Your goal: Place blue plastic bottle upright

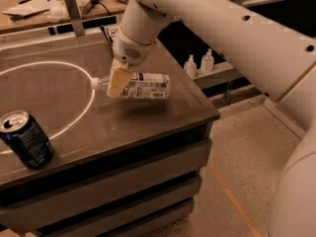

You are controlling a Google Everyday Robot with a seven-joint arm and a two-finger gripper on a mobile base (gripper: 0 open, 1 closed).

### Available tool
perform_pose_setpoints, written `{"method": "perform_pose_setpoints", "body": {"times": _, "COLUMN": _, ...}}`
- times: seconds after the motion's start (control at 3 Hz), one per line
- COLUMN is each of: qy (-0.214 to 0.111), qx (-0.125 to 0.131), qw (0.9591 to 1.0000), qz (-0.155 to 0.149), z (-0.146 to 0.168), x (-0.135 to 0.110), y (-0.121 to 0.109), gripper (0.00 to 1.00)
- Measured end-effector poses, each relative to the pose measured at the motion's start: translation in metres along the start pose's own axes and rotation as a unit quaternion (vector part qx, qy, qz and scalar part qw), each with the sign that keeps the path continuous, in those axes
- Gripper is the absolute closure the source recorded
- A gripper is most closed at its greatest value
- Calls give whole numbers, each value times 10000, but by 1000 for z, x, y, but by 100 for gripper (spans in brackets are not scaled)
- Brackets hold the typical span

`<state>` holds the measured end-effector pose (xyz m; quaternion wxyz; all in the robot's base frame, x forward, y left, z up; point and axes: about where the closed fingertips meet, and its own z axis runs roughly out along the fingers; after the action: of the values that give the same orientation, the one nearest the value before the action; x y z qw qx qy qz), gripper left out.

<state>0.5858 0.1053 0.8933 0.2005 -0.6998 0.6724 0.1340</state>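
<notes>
The blue plastic bottle (143, 86) is clear with a white cap at its left end and a white label with dark print. It lies on its side, lifted a little above the dark table (148, 127), with its shadow below it. My gripper (117, 81) comes down from above and is shut on the bottle near its neck. The cream finger (116, 82) covers part of the bottle's shoulder.
A dark blue soda can (25, 139) stands upright at the table's front left. A white circle (91, 102) is marked on the tabletop. Two small clear pump bottles (198, 64) stand on a ledge to the right. Clutter lies on the bench behind.
</notes>
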Motion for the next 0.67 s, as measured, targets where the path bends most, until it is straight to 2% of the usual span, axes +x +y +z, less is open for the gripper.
{"method": "perform_pose_setpoints", "body": {"times": 0.33, "qy": -881, "qx": 195, "qw": 9951, "qz": -397, "z": -50, "x": -36, "y": 8, "gripper": 100}}
{"method": "perform_pose_setpoints", "body": {"times": 0.67, "qy": -1980, "qx": 159, "qw": 9781, "qz": -616, "z": -89, "x": -65, "y": 17, "gripper": 100}}
